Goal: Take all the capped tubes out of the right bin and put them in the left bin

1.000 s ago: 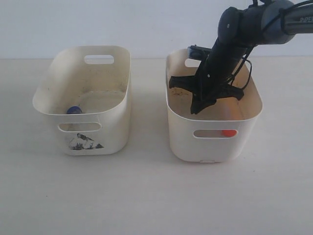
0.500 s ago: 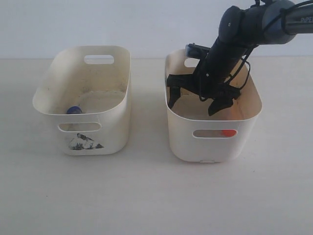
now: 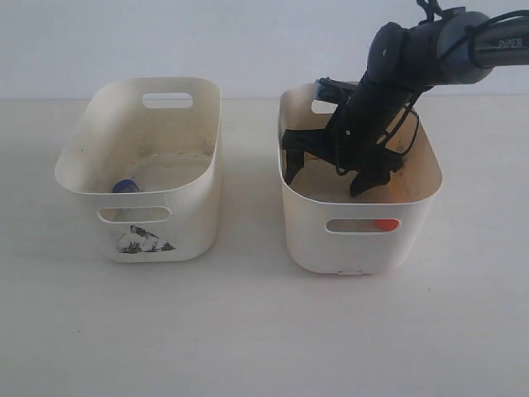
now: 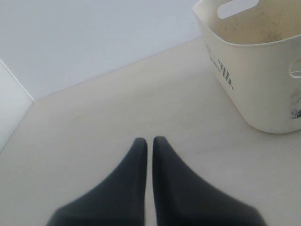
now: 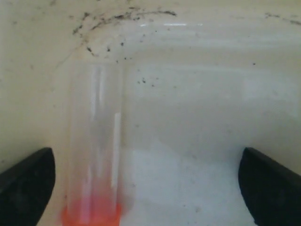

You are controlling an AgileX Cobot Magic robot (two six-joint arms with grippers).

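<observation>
Quick update from the remote desk. A second ago the right gripper point(image 3: 329, 175) was pinched to a point, nose-down in the right bin point(image 3: 364, 248). Now its jaws are spread as wide as I've seen them, holding nothing, and the arm has barely shifted otherwise. Nothing else has budged. The orange-capped tube point(image 3: 386, 224) shows its cap through the front handle slot point(image 3: 364, 224) same as before, and the blue-capped tube point(image 3: 126, 186) sits in the same spot in the left bin point(image 3: 190, 236), by the left wall.

From the right wrist camera, the orange-capped tube point(image 5: 96, 141) lies flat on the bin floor between the fingers point(image 5: 26, 186), but way off-centre, just beside one of them. The other finger is well away from it. The right gripper point(image 5: 148, 186) points into a rounded corner of the right bin point(image 5: 188, 37), so the wall curves up right behind the tube.

Room-wise, it's tight in there. In the exterior view one finger hangs near the bin's left wall and the other near the front wall, both well below the rim.

The bins stand apart with a strip of table point(image 3: 248, 331) between them. The left gripper point(image 4: 149, 141) is closed, fingers nearly touching, holding nothing, over the table well off from the left bin point(image 4: 263, 94).
</observation>
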